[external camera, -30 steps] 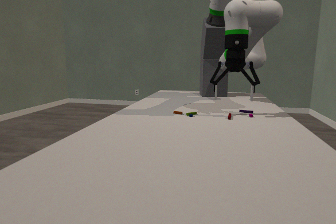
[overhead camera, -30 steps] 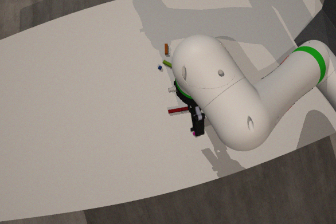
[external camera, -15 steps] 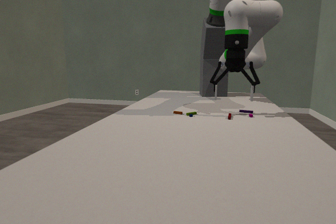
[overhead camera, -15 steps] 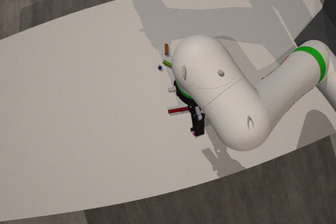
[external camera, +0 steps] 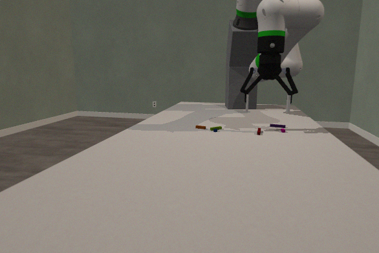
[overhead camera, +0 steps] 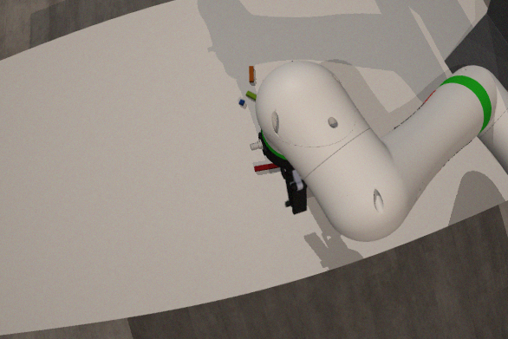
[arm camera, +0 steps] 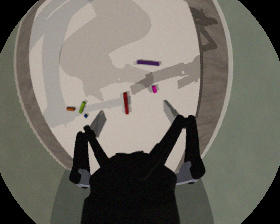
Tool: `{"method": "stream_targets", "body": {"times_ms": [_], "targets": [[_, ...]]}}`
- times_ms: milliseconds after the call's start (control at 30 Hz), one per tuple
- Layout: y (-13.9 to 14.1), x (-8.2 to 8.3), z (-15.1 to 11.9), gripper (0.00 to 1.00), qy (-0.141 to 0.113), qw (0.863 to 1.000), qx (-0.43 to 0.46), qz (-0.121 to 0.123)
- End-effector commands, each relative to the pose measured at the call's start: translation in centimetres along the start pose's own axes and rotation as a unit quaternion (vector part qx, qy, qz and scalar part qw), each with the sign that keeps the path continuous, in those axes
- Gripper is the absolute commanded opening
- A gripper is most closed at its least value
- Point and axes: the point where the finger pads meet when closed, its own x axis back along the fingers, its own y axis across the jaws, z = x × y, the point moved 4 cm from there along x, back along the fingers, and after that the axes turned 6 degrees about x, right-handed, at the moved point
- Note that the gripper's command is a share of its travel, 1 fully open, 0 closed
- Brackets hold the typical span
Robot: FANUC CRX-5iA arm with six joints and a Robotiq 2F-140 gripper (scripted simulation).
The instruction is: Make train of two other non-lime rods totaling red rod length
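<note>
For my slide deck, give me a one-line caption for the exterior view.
Open end effector hangs above six small rods, red and purple among them, on a pale table.

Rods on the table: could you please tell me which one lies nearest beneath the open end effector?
The red rod. In the wrist view it lies between the fingers of the end effector, while the purple rod, magenta rod, lime rod and orange rod lie farther off.
</note>
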Motion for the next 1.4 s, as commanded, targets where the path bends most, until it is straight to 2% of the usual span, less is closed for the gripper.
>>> {"method": "stream_targets", "body": {"times_ms": [0,167,233,367,733,800,867,1300,1367], "targets": [[1.1,0.7,-1.4,1.00,-0.005,1.000,0.017,0.003],[3.7,2.5,-4.3,1.00,-0.018,0.998,0.055,0.009],[3.7,2.5,-4.3,1.00,-0.018,0.998,0.055,0.009],[6.6,4.9,-7.3,1.00,-0.031,0.995,0.095,0.016],[12.9,11.0,-12.6,1.00,-0.058,0.982,0.175,0.031],[12.9,11.0,-12.6,1.00,-0.058,0.982,0.175,0.031],[14.9,13.4,-14.0,1.00,-0.067,0.977,0.200,0.036],[21.6,22.6,-18.0,1.00,-0.096,0.953,0.283,0.053],[21.6,22.6,-18.0,1.00,-0.096,0.953,0.283,0.053]]}}
